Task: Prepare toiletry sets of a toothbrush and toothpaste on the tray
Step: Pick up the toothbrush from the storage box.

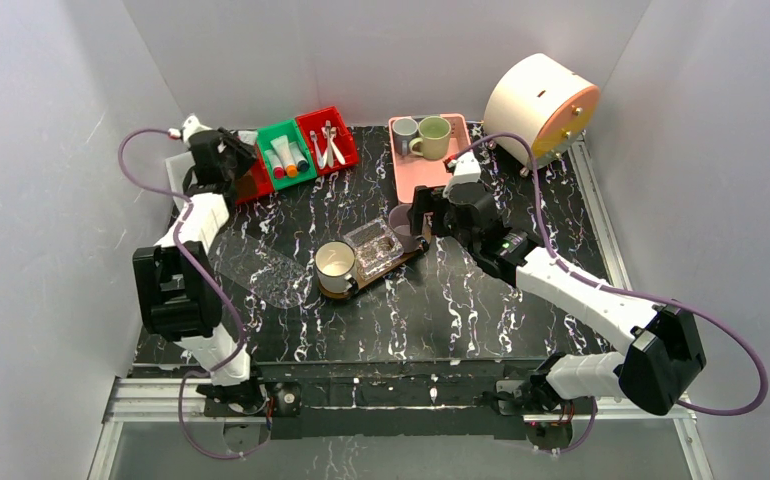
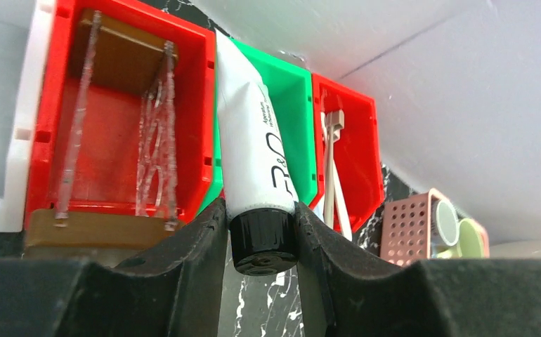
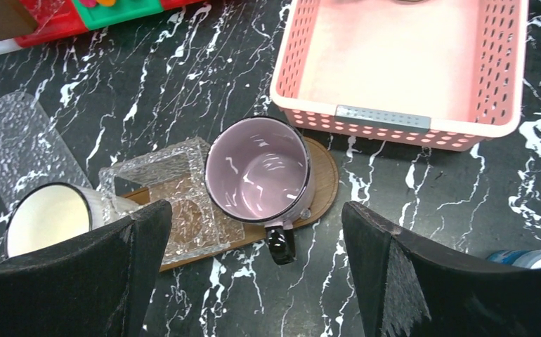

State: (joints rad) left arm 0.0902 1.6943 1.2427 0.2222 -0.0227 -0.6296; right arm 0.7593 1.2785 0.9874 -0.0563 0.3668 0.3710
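Observation:
My left gripper (image 2: pixel 262 242) is shut on the black-capped end of a white toothpaste tube (image 2: pixel 253 140), held above the green bin (image 2: pixel 299 119). In the top view this gripper (image 1: pixel 226 160) hangs at the back left by the bins. White toothbrushes (image 2: pixel 332 175) lie in the red bin (image 2: pixel 355 161) to the right. The wooden tray (image 3: pixel 322 175) carries a pink mug (image 3: pixel 257 168), a clear box (image 3: pixel 176 189) and a cream mug (image 3: pixel 46 217). My right gripper (image 3: pixel 253 232) stands open just above the pink mug, holding nothing.
A pink basket (image 1: pixel 426 150) with two mugs stands behind the tray. Another red bin (image 2: pixel 113 140) with clear dividers sits left of the green one. A clear plastic sleeve (image 3: pixel 22 147) lies left of the tray. A round white drum (image 1: pixel 541 105) stands at the back right.

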